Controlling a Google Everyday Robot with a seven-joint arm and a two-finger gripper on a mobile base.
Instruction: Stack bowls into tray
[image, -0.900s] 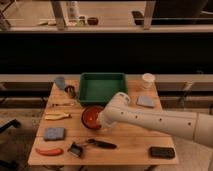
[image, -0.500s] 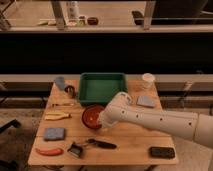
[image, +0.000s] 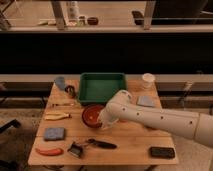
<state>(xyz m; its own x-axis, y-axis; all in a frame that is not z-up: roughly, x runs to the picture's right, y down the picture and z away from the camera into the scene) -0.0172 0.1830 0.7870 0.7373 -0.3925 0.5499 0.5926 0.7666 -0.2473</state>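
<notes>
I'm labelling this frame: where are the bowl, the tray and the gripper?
bowl (image: 90, 115), camera view, red inside.
tray (image: 102, 89), camera view, bare flat bottom.
gripper (image: 104, 123), camera view, tip at the bowl's right edge.

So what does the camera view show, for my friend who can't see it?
A white robot arm reaches from the right across a wooden table, its gripper at the right edge of a red bowl. The bowl sits on the table just in front of a green tray; cups, pads and tools lie around.

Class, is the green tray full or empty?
Empty: the green tray shows bare bottom; the bowl sits outside, gripper at its rim.
</notes>
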